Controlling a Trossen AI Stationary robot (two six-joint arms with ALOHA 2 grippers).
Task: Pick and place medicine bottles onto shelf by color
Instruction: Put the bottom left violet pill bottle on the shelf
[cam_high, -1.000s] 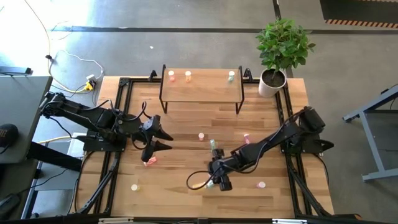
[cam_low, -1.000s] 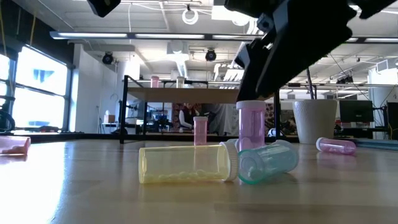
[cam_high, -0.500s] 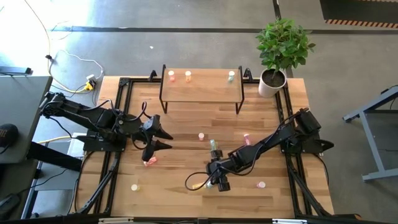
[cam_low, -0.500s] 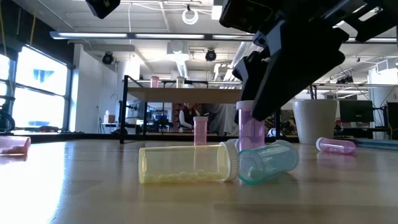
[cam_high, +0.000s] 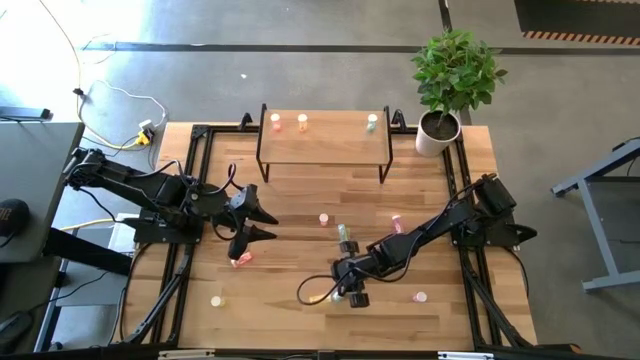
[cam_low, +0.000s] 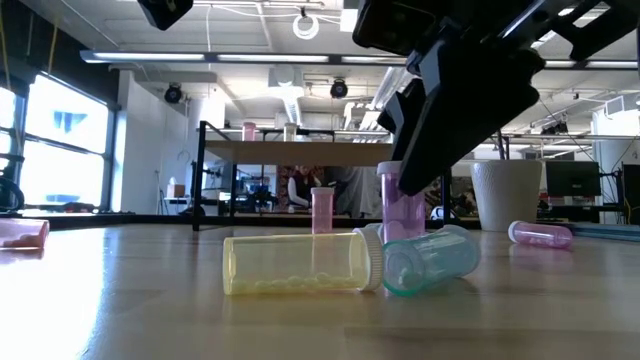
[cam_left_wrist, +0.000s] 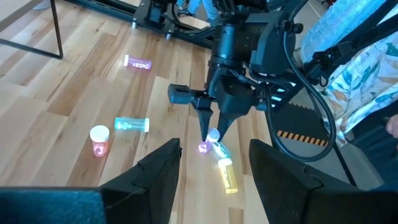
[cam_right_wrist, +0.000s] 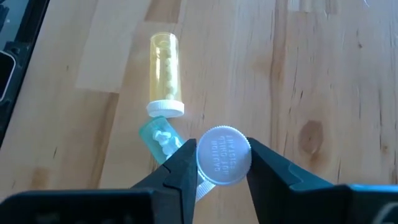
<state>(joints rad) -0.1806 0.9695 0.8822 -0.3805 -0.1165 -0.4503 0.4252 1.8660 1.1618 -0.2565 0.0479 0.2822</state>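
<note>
Light-wood slatted tabletop (cam_high: 300, 200) inside a black frame, grey floor around.

Near the front middle: upright pink medicine bottle with a white ribbed cap (cam_right_wrist: 224, 157), flanked on both sides by the dark fingers (cam_right_wrist: 185, 163) of the right gripper (cam_high: 350, 290), closed against the cap. Just beside it, lying flat: pale green bottle (cam_low: 430, 260) and yellow bottle (cam_low: 300, 264), the yellow one's cap meeting the green one's base.

Farther out on the boards: another green bottle (cam_high: 343, 232), pink bottles (cam_high: 324, 219) (cam_high: 396, 221) (cam_high: 420, 297), a pink one on its side (cam_high: 240, 260), a yellow one (cam_high: 216, 300).

At the back: small raised light-wood shelf on thin black legs (cam_high: 330, 135), bearing three bottles, pink (cam_high: 277, 123) and orange (cam_high: 302, 122) at one end, green (cam_high: 371, 122) at the other.

Left gripper (cam_high: 262, 225) well apart at the left, partly open, holding nothing.

Leafy green plant in a white pot (cam_high: 440, 130) at the back right corner.
</note>
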